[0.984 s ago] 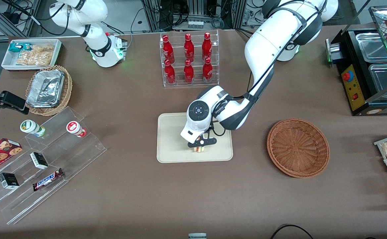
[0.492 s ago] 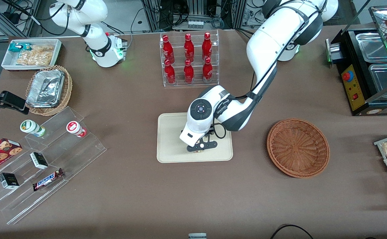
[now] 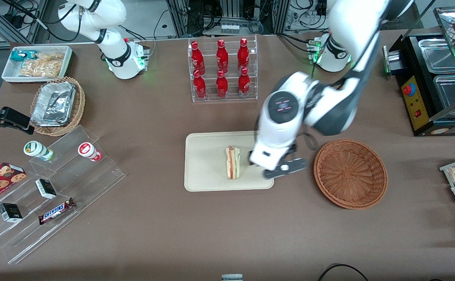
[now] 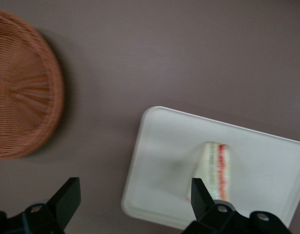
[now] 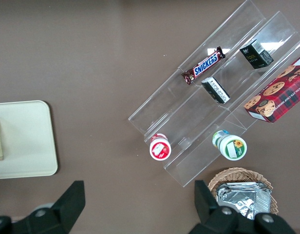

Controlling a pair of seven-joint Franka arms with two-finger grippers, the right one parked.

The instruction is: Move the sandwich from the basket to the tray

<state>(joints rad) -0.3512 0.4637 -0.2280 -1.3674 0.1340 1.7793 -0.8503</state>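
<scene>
sandwich (image 3: 233, 162): released, standing on edge on tray (image 3: 204, 171), no longer gripped
claw (image 4: 133, 204): spread wide, empty, lifted off toward basket (image 3: 350, 173)
basket: empty
status: placement looks done, arm retreating

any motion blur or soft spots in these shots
Front view: the working arm and its claw are smeared by motion, while the sandwich, tray and basket are crisp. Left wrist view: soft all over, the basket weave and tray edge smeared, the open claw dark. Right wrist view: sharp.
</scene>
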